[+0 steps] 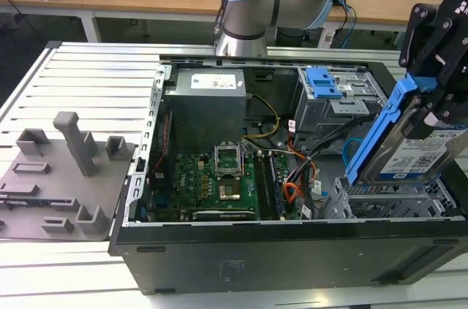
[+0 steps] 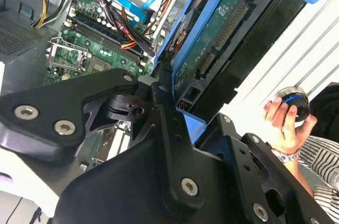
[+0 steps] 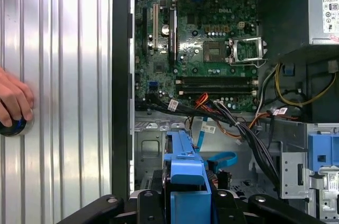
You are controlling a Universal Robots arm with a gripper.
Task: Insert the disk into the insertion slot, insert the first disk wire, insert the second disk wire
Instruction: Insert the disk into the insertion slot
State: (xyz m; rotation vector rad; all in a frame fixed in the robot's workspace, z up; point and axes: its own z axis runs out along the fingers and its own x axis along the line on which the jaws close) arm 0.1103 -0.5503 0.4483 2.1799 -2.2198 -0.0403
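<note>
The gripper is clamped on the disk. The disk hangs tilted, its lower edge at the open top of the insertion slot and not yet seated inside. The second disk wire curls loose just beside that slot, within the computer case.

Nothing printed here can be made out except "DELL" on the motherboard. The disk carries a white label with dark lines and code patches (too fine to read). Just beyond the motherboard, the power supply bears a white sticker of small text. White tags on wires beside the motherboard are equally unreadable.
</note>
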